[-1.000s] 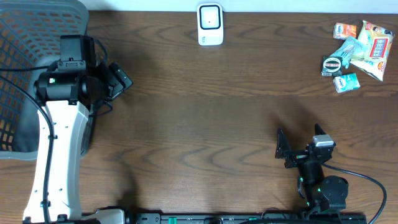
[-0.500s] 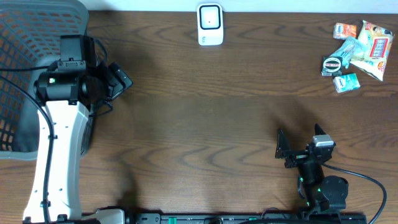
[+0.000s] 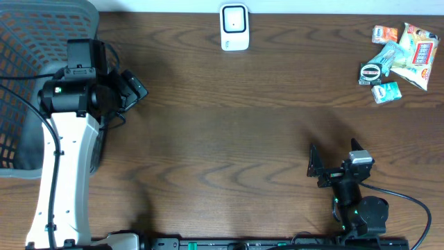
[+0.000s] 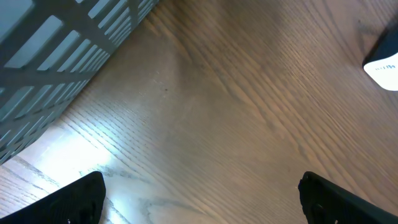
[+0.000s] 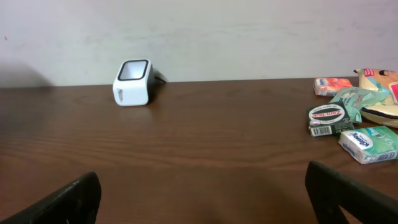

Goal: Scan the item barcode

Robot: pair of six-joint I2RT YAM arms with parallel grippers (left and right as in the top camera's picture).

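Right gripper [image 3: 334, 161]: jaws wide apart, empty. Pile of small packets [image 3: 397, 59] well ahead, to its right; white barcode scanner [image 3: 234, 28] ahead-left. Left gripper [image 3: 133, 89]: jaws apart, empty, beside grey basket [image 3: 24, 42].

One scanner [image 3: 234, 26], one mesh basket [image 3: 21, 69], and what looks like five small packaged items [image 3: 416, 48].

No change shows between the earlier overhead views and this moment; nothing has moved anywhere.
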